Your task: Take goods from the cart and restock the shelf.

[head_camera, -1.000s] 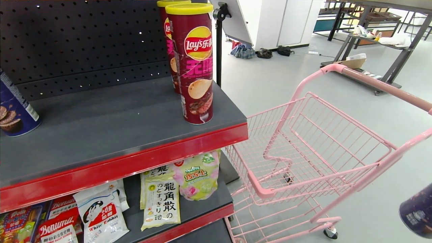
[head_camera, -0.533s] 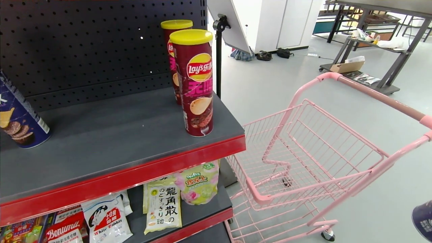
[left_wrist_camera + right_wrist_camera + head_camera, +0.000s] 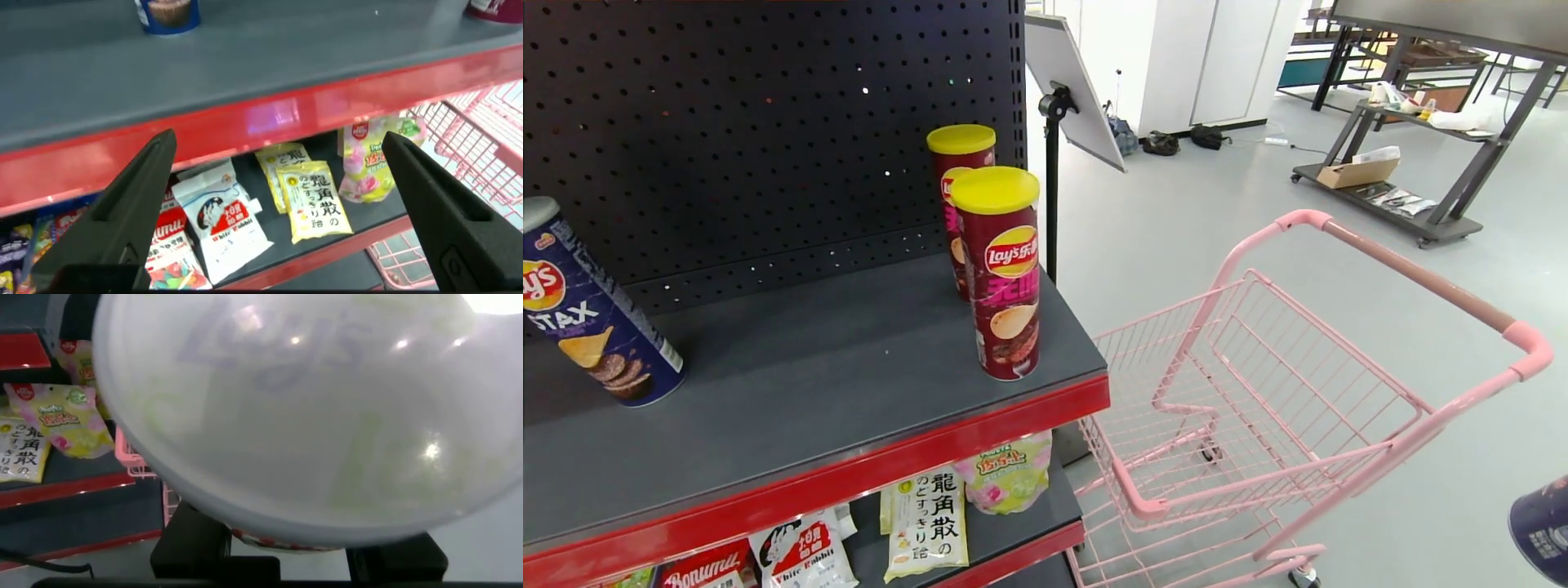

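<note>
Left pincer (image 3: 278,140): released, its 2 fingers spread wide with nothing between them. It hangs before the red front edge of the shelf (image 3: 809,384).
Right pincer (image 3: 290,543): clenched on the held blue can (image 3: 1539,531). In the right wrist view we see the can's pale lid (image 3: 310,408) looming over the dark fingers (image 3: 192,539) that flank its body.
Held blue can: at 4 o'clock in our head view, low, well apart from the shelf and on the near side of the cart (image 3: 1413,282).
Top board: the front maroon can (image 3: 1005,278) stands upright at the 3 o'clock end, near the red edge, with the rear maroon can (image 3: 960,163) just behind it. The shelved blue can (image 3: 592,306) stands at 9 o'clock, well apart from both.
Lower tier: bagged sweets (image 3: 927,527) stand upright.
Cart: just beside the shelf's end, at 3 o'clock of it. Its wire basket looks bare to us.
Done so far: we judge 3 cans stocked on the top board.
Left to do: we judge 1 can remains, the held one. It needs carrying past the cart toward 10 o'clock, then setting upright in the wide gap on the top board and letting go. With the basket looking bare, we take the task to be near its end.
</note>
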Robot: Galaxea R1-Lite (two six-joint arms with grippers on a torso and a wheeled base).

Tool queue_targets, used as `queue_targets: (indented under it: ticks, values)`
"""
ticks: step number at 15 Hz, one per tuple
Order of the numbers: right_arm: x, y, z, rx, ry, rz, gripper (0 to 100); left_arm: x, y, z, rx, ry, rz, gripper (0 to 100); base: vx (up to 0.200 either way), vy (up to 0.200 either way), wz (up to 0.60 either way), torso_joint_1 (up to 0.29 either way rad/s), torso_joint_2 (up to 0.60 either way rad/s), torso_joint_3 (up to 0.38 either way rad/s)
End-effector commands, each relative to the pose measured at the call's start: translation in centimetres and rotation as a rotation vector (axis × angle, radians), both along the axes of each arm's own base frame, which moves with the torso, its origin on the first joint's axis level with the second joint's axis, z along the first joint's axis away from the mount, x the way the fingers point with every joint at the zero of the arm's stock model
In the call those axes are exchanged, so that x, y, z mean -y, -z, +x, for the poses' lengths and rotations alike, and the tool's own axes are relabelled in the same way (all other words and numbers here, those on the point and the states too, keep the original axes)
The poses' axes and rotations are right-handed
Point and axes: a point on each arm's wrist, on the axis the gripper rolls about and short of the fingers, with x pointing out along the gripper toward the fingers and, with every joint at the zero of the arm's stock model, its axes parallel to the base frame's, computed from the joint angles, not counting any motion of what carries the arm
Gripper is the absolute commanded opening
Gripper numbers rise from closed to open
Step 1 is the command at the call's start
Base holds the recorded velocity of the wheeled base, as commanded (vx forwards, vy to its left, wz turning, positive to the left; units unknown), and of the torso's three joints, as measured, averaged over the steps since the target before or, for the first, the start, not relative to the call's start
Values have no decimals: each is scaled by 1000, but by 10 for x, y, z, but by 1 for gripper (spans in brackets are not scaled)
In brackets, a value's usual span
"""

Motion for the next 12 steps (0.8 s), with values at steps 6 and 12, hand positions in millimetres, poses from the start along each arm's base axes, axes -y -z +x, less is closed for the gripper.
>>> queue_targets:
  ticks: [6,12]
  values:
    - [-2,-4,10,-29,-3,-5,0,0,0,0,1,-1,0,100,0,0,100,159,-386,-233]
    - [-2,-3,10,-32,-4,-19,0,0,0,0,1,-1,0,100,0,0,600,36,-69,-43]
